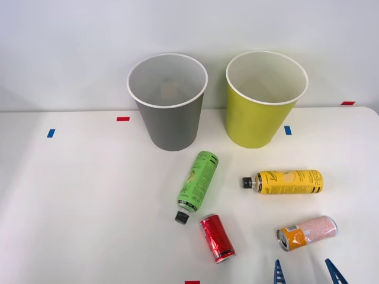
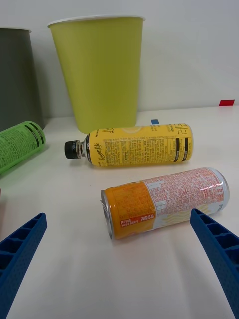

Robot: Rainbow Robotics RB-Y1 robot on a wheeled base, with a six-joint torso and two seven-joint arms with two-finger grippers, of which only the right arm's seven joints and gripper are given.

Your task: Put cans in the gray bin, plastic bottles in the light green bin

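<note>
An orange and speckled pink can (image 1: 307, 232) (image 2: 165, 201) lies on its side at the front right of the table. My right gripper (image 1: 306, 273) (image 2: 119, 269) is open just in front of it, blue fingers apart, touching nothing. A shiny red can (image 1: 217, 238) lies to its left. Behind the orange can lies the yellow bottle (image 1: 287, 181) (image 2: 137, 145), black cap pointing left. The green-labelled bottle (image 1: 198, 184) (image 2: 17, 144) lies in the middle, cap toward me. At the back stand the gray bin (image 1: 169, 100) (image 2: 17, 75) on the left and the light green bin (image 1: 265, 97) (image 2: 99, 70) on the right.
The white table (image 1: 77, 207) has small red and blue tape marks, among them a red one (image 1: 122, 119) left of the gray bin and a blue one (image 1: 288, 130) right of the light green bin. A pale wall rises right behind the bins.
</note>
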